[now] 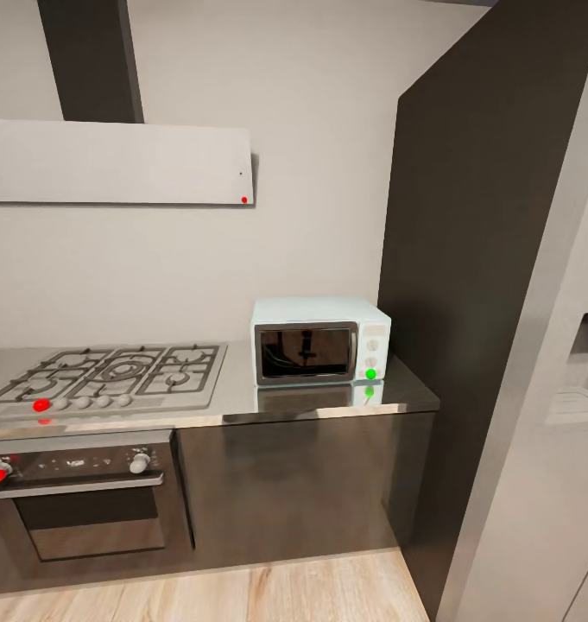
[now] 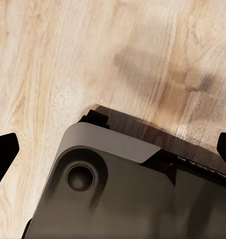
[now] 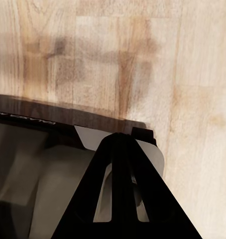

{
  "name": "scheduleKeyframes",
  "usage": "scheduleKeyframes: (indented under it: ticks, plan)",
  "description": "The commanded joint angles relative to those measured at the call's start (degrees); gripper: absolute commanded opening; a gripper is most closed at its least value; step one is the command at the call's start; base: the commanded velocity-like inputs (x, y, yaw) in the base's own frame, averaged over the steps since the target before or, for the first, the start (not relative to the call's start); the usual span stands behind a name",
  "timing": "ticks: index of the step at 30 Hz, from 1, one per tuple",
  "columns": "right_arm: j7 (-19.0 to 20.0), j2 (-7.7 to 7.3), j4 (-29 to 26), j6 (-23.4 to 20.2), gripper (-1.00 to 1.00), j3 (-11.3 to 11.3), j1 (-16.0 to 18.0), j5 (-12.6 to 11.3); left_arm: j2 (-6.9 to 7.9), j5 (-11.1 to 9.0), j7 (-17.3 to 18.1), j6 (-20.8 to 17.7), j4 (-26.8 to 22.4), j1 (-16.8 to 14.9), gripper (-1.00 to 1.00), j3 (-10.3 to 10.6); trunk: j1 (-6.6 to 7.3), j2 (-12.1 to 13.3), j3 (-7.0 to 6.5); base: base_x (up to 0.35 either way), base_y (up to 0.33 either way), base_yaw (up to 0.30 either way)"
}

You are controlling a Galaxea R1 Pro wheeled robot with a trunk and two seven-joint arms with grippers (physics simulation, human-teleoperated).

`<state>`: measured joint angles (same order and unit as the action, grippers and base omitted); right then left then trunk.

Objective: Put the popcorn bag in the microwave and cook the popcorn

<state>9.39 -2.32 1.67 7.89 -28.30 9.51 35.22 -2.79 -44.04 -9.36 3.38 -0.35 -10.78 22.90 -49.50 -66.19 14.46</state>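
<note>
The pale mint-blue microwave point(image 1: 319, 339) stands on the grey countertop point(image 1: 328, 399), up against the dark tall panel. Its dark glass door is closed and a green light point(image 1: 370, 373) glows on its side panel. Something dim shows behind the glass, but I cannot tell what it is. The popcorn bag and the popcorn are out of view. My left gripper point(image 2: 113, 149) hangs open over the wooden floor, with its fingertips point(image 2: 4, 149) far apart. My right gripper point(image 3: 119, 142) is shut, its fingers pressed together with nothing between them.
A gas hob point(image 1: 112, 373) lies left of the microwave, above a built-in dark oven point(image 1: 82, 497) with knobs. A range hood point(image 1: 116, 161) hangs on the wall. A dark tall panel point(image 1: 466, 259) and a grey fridge point(image 1: 553, 449) stand at the right. The robot base point(image 2: 128, 194) sits on wooden floor point(image 1: 242, 596).
</note>
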Motion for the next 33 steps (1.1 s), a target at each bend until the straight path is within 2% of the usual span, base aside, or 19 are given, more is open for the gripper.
scheduleKeyframes:
  ticks: [1, 33]
  plan:
    - [0.10, -0.05, 0.15, 0.28, -1.00, -0.44, 0.07, 0.29, -0.02, -0.43, -0.22, 0.13, 0.00, -0.03, 1.00, 0.50, 0.00, -0.05, 0.07, 0.000, 0.000, 0.000]
    - [0.06, -0.05, 0.15, 0.28, -1.00, -0.44, 0.07, 0.29, -0.02, -0.43, -0.22, 0.13, 0.00, -0.03, 1.00, 0.48, 0.00, -0.05, 0.07, 0.000, 0.000, 0.000]
